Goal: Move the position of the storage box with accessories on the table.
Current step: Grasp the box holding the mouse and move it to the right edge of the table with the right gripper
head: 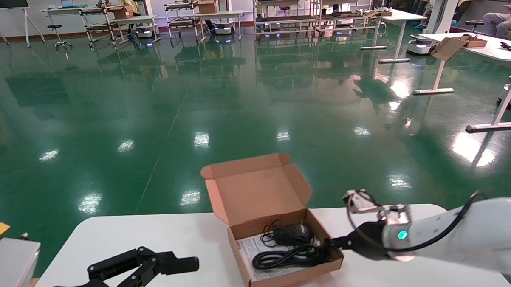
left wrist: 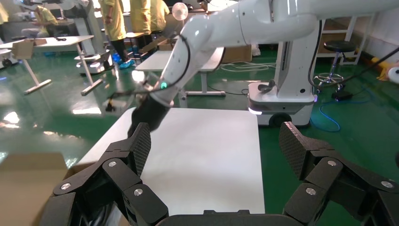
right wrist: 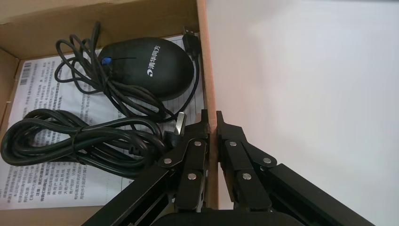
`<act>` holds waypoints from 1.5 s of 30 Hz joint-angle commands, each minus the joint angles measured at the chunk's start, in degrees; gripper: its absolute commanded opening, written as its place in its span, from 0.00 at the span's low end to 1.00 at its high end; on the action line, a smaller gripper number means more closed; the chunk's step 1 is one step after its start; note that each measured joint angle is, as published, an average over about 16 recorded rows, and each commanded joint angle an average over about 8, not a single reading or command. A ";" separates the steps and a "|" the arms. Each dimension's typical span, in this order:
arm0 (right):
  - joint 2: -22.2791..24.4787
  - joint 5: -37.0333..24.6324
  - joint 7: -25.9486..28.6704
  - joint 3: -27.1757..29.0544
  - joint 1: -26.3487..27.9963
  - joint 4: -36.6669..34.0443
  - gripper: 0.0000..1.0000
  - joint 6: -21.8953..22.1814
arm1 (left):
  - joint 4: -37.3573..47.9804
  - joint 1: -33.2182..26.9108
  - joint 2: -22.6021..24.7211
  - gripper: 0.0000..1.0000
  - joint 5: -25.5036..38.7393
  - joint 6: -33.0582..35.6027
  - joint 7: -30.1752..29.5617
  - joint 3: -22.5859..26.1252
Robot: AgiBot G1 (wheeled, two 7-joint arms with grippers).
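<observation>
While the left gripper is hanging idle over the near-left part of the large white tabletop with rounded corners, its black fingers spread wide w/ nothing between them, the right gripper is doing the work. It's reaching in from the right side & pinching the right-hand wall of the shallow brown corrugated cardboard storage box; in the right wrist view the fingertips are sitting nearly closed, one inside the box & one outside, w/ the thin cardboard wall clamped between them.

The box is sitting on the table about mid-width, toward the far edge, w/ its hinged tuck-flap lid standing open & leaning back away from the robot. Inside, a white printed paper sheet is lying flat on the bottom. A black computer mouse is resting on the sheet toward the lid end of the box, its thin cord looping loosely beside it. A coiled black cable, thicker & bundled, is lying on the sheet nearer the front wall, its plug end just beside the inner finger.

The white right arm, green light glowing near the wrist, is stretching low across the table's right part. Beyond the table, glossy green floor is running back to racks & smaller desks.
</observation>
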 commanded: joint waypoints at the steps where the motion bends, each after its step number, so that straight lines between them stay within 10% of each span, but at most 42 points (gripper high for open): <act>1: 0.93 0.20 -1.03 0.13 1.04 0.14 0.00 -1.55 | 0.00 0.00 0.00 1.00 0.00 0.00 0.00 0.00; 23: 16.24 -0.79 -9.68 0.40 16.59 -3.81 0.00 -12.10 | 0.00 0.00 0.00 1.00 -0.01 0.00 0.00 0.01; 45: 25.94 1.76 -19.99 2.41 11.48 -11.01 0.00 -7.02 | 0.00 0.00 -0.01 1.00 -0.01 -0.01 0.01 0.01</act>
